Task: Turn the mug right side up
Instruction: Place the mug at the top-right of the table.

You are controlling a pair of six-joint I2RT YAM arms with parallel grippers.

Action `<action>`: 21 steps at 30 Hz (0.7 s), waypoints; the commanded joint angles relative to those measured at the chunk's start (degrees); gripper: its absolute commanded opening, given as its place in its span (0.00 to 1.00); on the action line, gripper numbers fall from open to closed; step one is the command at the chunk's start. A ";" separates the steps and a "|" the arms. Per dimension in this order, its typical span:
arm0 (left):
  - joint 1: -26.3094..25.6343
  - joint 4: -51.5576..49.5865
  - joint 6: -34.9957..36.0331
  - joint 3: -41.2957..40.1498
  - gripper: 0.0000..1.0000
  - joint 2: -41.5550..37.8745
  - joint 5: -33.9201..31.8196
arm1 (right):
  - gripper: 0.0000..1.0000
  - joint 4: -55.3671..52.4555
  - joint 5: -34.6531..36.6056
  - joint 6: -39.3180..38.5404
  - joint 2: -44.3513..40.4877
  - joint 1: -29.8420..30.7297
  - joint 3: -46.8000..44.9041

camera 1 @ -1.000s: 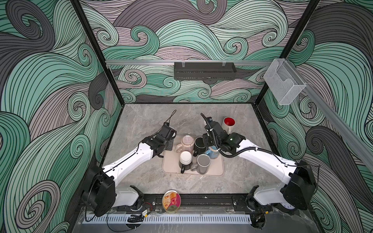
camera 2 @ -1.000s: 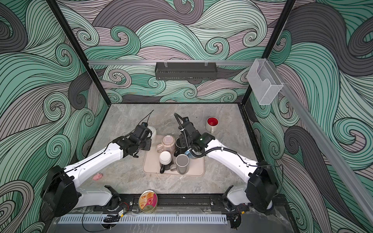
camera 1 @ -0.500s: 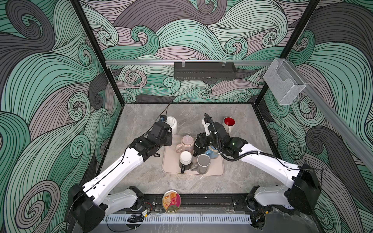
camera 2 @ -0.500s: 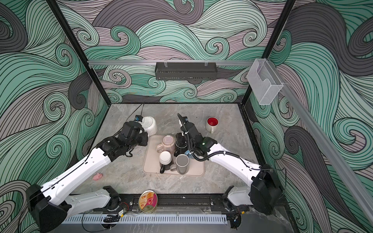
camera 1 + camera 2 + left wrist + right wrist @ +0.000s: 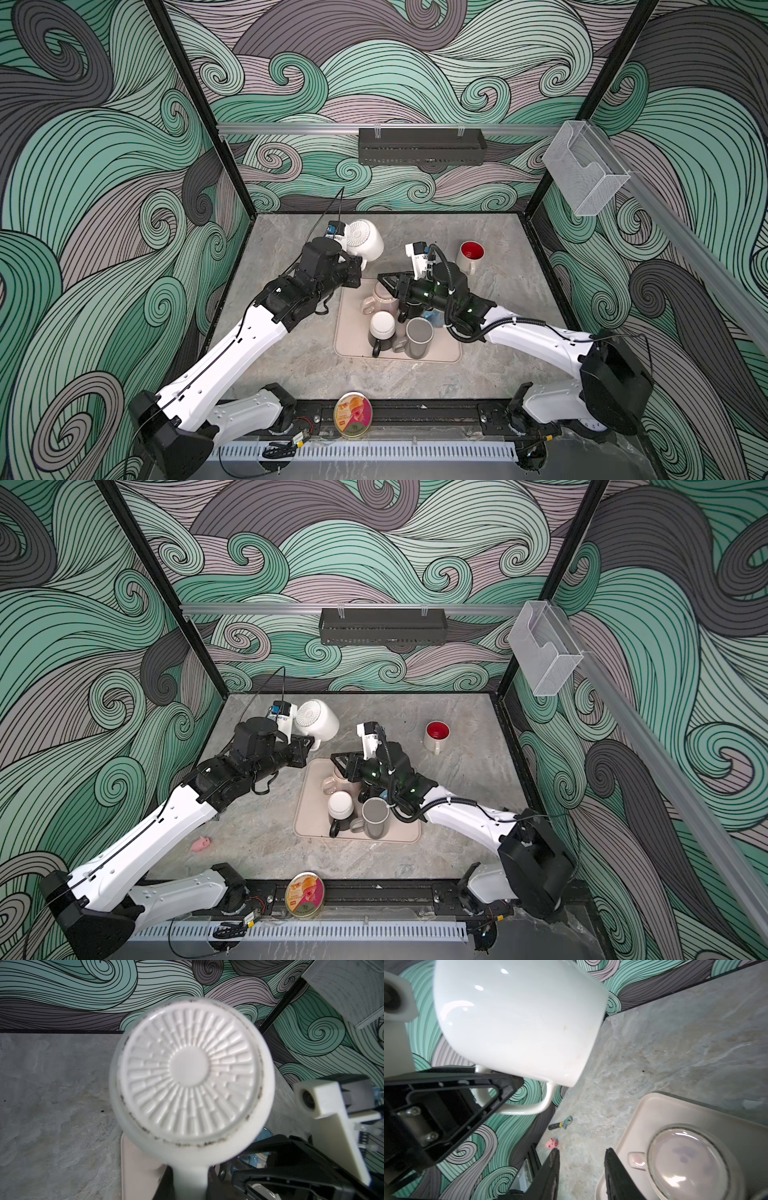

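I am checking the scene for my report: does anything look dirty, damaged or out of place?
Yes. The white mug, held by its handle in the left gripper, shows dark specks around its base ring, like grime. A small pink toy lies loose on the table, apart from the tray.

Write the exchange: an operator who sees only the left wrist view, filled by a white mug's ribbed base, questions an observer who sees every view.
Operator: Is the mug actually gripped?
Observer: Yes. The right wrist view shows the left pincer shut on the handle of the white mug, which hangs clear of the table.
Operator: Where is the other arm?
Observer: The right pincer stands open and holds nothing, close beside the pink mug on the tray.
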 commanded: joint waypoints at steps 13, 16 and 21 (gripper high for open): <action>-0.07 22.69 -13.70 -6.10 0.00 -8.06 8.87 | 0.41 44.47 -6.83 24.82 12.77 0.39 -2.71; 0.02 23.58 -14.58 -6.84 0.00 -8.82 8.77 | 0.43 48.65 -7.78 26.79 14.15 0.40 -2.80; 0.20 24.82 -15.47 -7.72 0.00 -9.50 8.31 | 0.43 50.09 -9.30 27.44 14.20 0.41 -2.97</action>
